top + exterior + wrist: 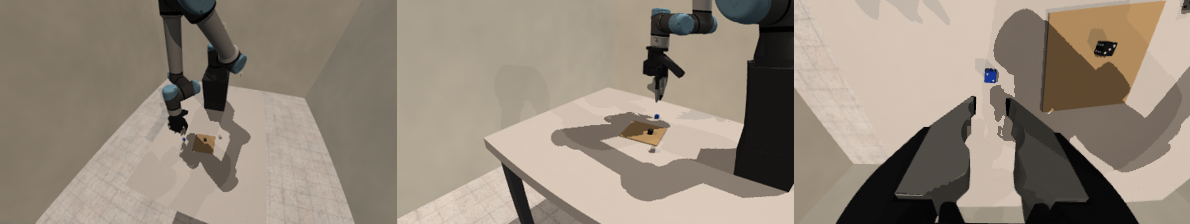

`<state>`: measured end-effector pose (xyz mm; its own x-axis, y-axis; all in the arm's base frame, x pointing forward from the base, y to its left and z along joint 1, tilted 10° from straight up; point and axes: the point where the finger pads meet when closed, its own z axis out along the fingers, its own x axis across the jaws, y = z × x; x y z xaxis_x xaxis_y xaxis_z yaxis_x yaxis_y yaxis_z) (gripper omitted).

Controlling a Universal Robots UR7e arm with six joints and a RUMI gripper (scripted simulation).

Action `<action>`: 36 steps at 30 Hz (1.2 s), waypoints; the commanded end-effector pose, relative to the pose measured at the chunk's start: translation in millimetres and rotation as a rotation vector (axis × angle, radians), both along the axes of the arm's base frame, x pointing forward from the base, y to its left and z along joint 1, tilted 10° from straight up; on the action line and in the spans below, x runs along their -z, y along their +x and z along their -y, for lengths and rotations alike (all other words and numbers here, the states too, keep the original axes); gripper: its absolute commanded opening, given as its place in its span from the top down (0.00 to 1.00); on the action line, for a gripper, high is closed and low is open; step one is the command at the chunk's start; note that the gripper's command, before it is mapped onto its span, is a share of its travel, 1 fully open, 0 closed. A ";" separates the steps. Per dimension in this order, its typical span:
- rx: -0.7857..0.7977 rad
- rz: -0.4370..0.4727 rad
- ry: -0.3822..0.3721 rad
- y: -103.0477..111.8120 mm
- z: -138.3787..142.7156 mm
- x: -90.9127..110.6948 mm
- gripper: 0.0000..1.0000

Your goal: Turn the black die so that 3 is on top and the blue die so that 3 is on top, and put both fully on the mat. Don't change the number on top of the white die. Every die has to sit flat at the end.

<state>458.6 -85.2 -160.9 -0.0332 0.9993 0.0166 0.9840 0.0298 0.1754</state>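
Observation:
My gripper (183,131) (657,100) (991,98) is open by a narrow gap, with nothing between the fingertips. It hangs above the table, near the blue die. The blue die (184,139) (657,116) (990,76) lies on the table beside the mat; in the wrist view it is beyond the fingertips, with two light pips on the face towards the camera. The black die (205,140) (650,132) (1106,49) sits on the tan mat (198,148) (642,139) (1074,75); its top number is unclear. The white die (220,137) (652,150) lies off the mat's other side, number unreadable.
The arm's black base column (215,91) (765,123) stands on the table (245,204) (581,180). Large arm shadows cross the mat and table. The near table edge (532,176) shows in the exterior view.

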 end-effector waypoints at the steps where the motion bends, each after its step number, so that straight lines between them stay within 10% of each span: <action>1: 0.000 0.001 -0.001 0.4 0.2 -0.4 0.82; 36: 0.000 0.001 0.000 3.7 0.0 18.6 0.82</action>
<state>460.7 -85.0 -173.3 -0.0335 0.9993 0.0168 0.9841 0.0301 0.1752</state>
